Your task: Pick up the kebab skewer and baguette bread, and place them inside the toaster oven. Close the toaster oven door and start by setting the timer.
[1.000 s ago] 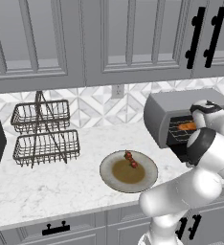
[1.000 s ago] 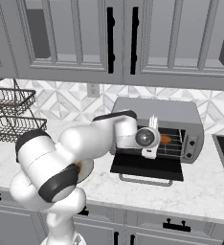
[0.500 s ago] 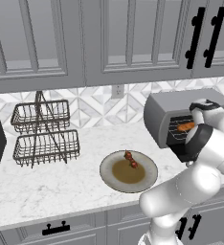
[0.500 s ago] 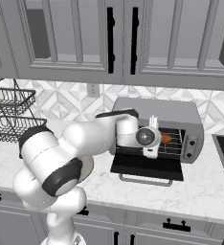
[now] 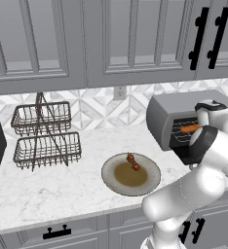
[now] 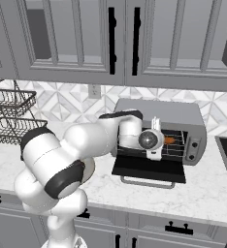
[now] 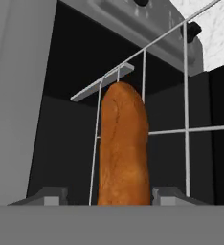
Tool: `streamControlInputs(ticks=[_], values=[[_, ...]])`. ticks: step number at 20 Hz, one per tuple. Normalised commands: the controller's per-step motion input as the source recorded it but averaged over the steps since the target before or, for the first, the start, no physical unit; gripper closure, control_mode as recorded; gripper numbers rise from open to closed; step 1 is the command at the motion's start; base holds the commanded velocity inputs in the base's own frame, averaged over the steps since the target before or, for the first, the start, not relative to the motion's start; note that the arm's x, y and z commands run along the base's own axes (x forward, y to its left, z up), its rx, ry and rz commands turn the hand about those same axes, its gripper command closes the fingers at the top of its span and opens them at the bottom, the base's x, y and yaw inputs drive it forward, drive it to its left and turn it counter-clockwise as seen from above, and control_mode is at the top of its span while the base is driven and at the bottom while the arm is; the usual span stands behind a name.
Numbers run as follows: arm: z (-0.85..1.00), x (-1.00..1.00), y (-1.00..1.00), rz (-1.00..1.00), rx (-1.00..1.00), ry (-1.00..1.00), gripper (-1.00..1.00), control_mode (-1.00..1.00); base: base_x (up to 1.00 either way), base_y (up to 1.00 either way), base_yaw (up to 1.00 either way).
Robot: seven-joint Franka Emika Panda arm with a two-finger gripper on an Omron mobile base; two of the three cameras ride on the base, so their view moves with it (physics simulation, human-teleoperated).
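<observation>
The arm is reaching deep into the toaster oven (image 6: 159, 131) at the right end of the counter, and the baguette bread (image 7: 123, 148) is lying on the wire rack (image 7: 185, 129) inside the black cavity. In the hand view the gripper (image 7: 106, 196) is straddling the near end of the loaf, one dark finger tip (image 7: 49, 195) to one side and the other across from it, each standing a little apart from the crust. So the jaws are looking partly open with nothing pinched between them; my read is that the loaf is being let go onto the rack, which is carrying its weight.

The loaf is long, slim and orange-brown, with a rounded tapered far end and a mottled crust. It is lying lengthwise along the thin bright rack wires, which should keep it from rolling. The oven is a boxy grey metal shell, wider than tall.

The toaster oven door (image 6: 149, 167) is hanging folded down flat toward the near edge of the counter, dark glass up, silver bar handle nearest us, leaving the mouth free for loading.

Over to the left, the kebab skewer (image 5: 133, 162), a short stick of red and dark brown chunks, is waiting on the round brownish plate (image 5: 111, 170), well apart from the oven. That one is not yet loaded, and the door and timer are not yet dealt with.
</observation>
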Motion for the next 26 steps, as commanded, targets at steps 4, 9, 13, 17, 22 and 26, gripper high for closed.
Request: streamControlInputs(ticks=[4,9,13,17,22,26], values=[[0.18,-0.01,-0.10,0.00,0.00,0.00,-1.00,-1.00,0.00,0.00,0.00],[0.56,-0.38,-0.11,0.00,0.00,0.00,-1.00,-1.00,0.00,0.00,0.00],[0.62,-0.44,-0.03,0.00,0.00,0.04,-1.00,-1.00,0.00,0.00,0.00],[0.78,-0.63,-0.06,0.00,0.00,0.15,-1.00,-1.00,0.00,0.00,0.00],[0.96,-0.58,0.10,0.11,-0.02,0.26,-1.00,-1.00,0.00,0.00,0.00],[0.68,-0.29,0.68,0.40,-0.06,0.25,-1.00,-1.00,0.00,0.00,0.00]])
